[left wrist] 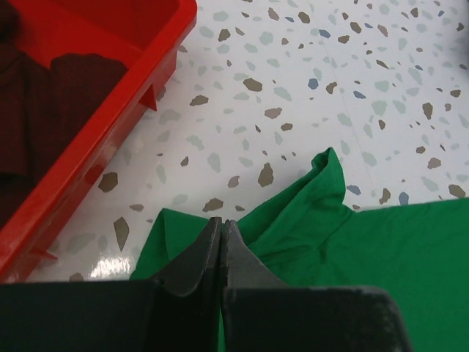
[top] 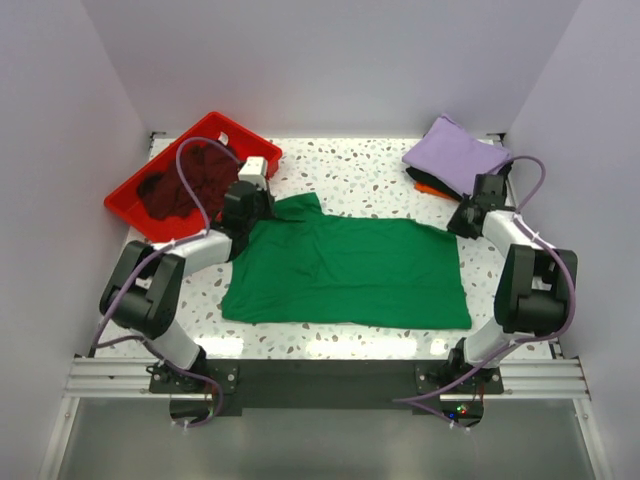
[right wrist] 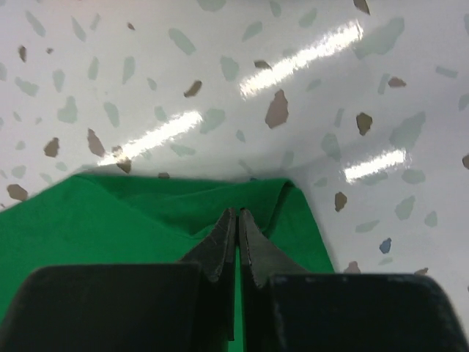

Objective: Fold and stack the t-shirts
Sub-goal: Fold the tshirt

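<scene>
Across the middle of the tabletop [top: 350, 165], green t-shirt [top: 350, 275] is lying long axis left-right; my left tool [left wrist: 221, 224] is pinching its far-left corner, my right tool [right wrist: 237, 214] its far-right corner, both closed on cloth, body spreading toward near edge.

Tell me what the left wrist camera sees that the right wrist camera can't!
Only the left wrist view shows the red tray with the maroon t-shirt inside. Only the right wrist view shows bright light streaks on the table. Both show the green t-shirt, that speckled table, and a shut gripper: the left gripper and right gripper each seem to pinch the green cloth.
</scene>
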`<state>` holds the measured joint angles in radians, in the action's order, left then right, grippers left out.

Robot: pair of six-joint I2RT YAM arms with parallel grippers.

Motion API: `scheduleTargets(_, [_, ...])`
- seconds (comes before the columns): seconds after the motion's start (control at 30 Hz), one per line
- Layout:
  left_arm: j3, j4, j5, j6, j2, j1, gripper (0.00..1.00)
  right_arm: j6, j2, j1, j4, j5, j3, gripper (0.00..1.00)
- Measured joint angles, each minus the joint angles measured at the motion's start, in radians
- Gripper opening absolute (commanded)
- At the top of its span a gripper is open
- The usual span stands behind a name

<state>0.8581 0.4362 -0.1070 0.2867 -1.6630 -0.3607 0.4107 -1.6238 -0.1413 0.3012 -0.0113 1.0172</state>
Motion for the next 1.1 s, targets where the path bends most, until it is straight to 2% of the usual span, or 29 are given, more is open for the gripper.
scheduleTargets(0.3, [-0.269,0.056,0.032,0.052,0.213,0.000,0.00,-0.005,0.112,0.001,0.020,0.048,-0.106,0.00])
scheduleTargets(0.5, [-0.407,0.067,0.037,0.081,0.413,0.000,0.00,-0.009,0.195,0.001,0.023,0.075,-0.145,0.00])
scheduleTargets(0.73, [-0.503,0.055,0.041,0.101,0.585,0.000,0.00,-0.009,0.260,0.001,0.039,0.108,-0.198,0.00])
scheduleTargets(1.1, [-0.603,0.018,0.047,0.145,0.736,-0.001,0.00,-0.007,0.427,0.002,0.065,0.134,-0.289,0.00])
